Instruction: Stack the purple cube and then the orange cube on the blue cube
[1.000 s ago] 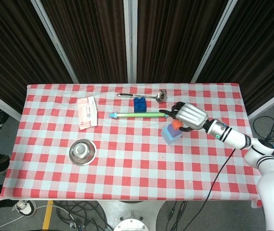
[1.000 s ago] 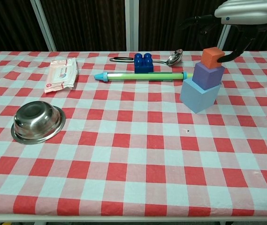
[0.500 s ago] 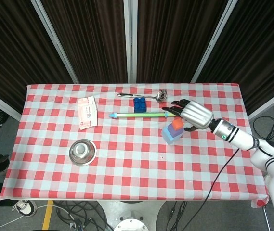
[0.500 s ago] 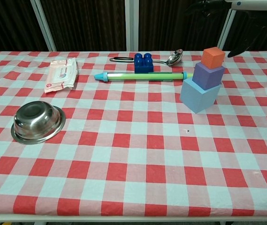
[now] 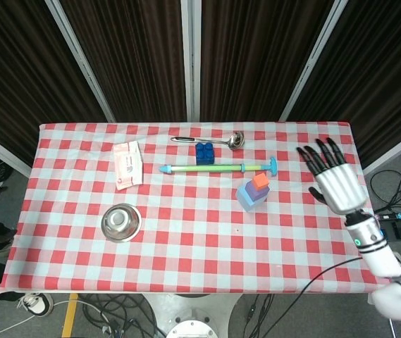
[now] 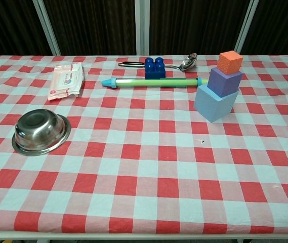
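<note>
Small orange cube [image 6: 230, 62] sits atop purple cube [image 6: 224, 81] atop big light-blue cube [image 6: 213, 103] right of centre on checked tablecloth [image 6: 149, 172], w/ right hand [image 5: 335, 183] empty, fingers spread, well apart.

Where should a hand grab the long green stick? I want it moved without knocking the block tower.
Grip the green stick near its middle, coming down from above, fingers across its width. It lies flat and runs left to right; its right end sits close to the blue cube, so stay left of the tower. The toy brick crowds it behind.
</note>
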